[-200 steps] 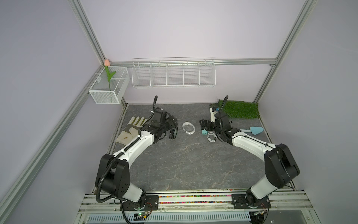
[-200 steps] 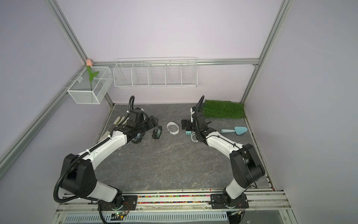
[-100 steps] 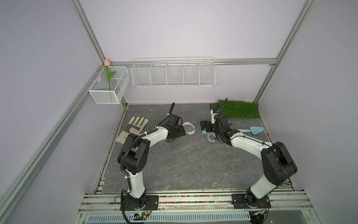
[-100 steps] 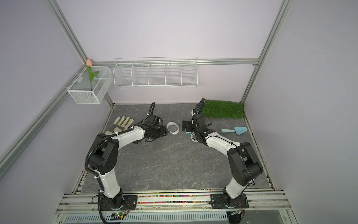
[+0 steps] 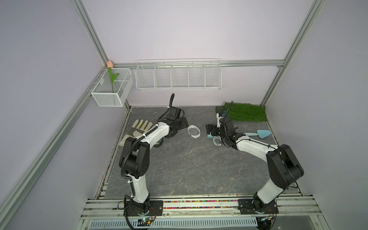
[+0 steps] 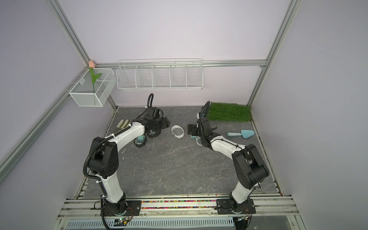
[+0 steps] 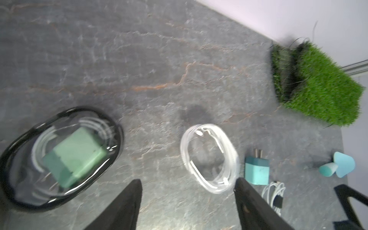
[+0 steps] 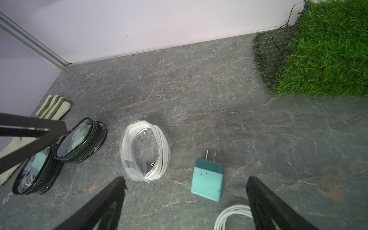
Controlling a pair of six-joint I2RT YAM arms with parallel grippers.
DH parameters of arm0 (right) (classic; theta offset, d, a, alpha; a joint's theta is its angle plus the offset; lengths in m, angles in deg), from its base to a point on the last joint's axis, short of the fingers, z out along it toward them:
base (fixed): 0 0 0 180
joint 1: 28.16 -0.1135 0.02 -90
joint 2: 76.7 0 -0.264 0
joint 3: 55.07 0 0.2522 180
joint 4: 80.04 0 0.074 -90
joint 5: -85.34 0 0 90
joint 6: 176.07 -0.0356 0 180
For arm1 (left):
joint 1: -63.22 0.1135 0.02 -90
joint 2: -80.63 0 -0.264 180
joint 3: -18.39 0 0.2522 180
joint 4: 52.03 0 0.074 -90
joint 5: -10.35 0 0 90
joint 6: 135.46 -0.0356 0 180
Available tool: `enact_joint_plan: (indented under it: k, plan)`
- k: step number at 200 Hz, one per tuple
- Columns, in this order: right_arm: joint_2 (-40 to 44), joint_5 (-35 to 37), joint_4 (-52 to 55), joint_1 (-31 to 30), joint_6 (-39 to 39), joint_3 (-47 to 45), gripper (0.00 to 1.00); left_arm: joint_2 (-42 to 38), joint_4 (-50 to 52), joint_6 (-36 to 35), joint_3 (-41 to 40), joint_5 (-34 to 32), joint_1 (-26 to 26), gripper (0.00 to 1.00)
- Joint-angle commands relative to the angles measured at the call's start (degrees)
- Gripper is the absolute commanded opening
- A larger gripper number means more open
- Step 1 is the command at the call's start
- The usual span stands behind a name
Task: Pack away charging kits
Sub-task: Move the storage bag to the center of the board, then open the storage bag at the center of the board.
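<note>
Clock is on the tabletop, 12 = back wall.

- **Cable:** The coiled white cable (image 5: 217,141) is the loose piece nearest the rail. It lies flat at about 5 o'clock of the right gripper (image 8: 186,180).
- **Right gripper:** Spread wide, nothing in it.
- **Adapter:** The teal plug adapter (image 8: 207,179) is just past the cable and apart from it, flat on the slate. Its long axis runs 6–12 with the prongs to 12, and it sits below and between the right jaws. The right arm is clearly nearer to both pieces.
- **Open case:** The clear white-rimmed case (image 8: 144,151) is at 9 o'clock of the adapter, near but not touching. It looks empty.
- **Left gripper:** The left gripper (image 7: 188,180) is released and holds nothing, with that case at its 4 o'clock.
- **Packed cases:** Further toward 9 are two black-rimmed cases (image 6: 140,140), each with a green adapter and cable inside. Two kits look packed, one to go.
- **Likely next:** The right jaws drop onto the adapter, closing across its short width.
- **Other items:** Beige glove (image 5: 139,127) at 9, blue trowel (image 5: 258,134) at 3, turf (image 5: 247,112) at 1.
</note>
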Motion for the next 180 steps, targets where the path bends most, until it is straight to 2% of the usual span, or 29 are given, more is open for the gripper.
enact_joint_plan:
  k: [1,23,42,58,80,121,162,180]
  plan:
    - [0.0,2.1,-0.4,1.4,-0.5,-0.9,0.97,5.6,4.2,-1.1,6.1,-0.4,-2.8,0.78]
    - [2.3,1.7,-3.2,3.7,-1.6,-4.8,0.97,11.1,9.5,-0.9,13.9,-4.2,-5.6,0.87]
    - [3.6,3.5,-3.9,4.7,-1.5,-7.2,0.96,15.6,17.0,-0.3,21.5,-11.7,-8.3,0.95]
    - [3.9,2.7,-4.9,5.4,-1.4,-7.5,0.96,19.8,23.0,-0.4,28.4,-17.7,-10.3,0.97]
    - [3.6,1.6,-5.7,5.6,-1.7,-9.8,0.96,25.3,29.7,-0.4,36.5,-21.7,-11.5,0.96]
    - [3.5,0.1,-7.4,5.6,-2.4,-11.2,0.96,32.7,37.4,-0.1,46.2,-26.8,-12.5,0.9]
    - [4.1,-0.8,-8.2,5.8,-2.8,-12.3,0.96,35.2,38.6,-0.9,48.8,-25.4,-12.8,0.87]
    - [4.5,-1.2,-8.2,5.7,-3.1,-12.7,0.96,35.0,38.6,-1.8,49.0,-24.4,-13.2,0.79]
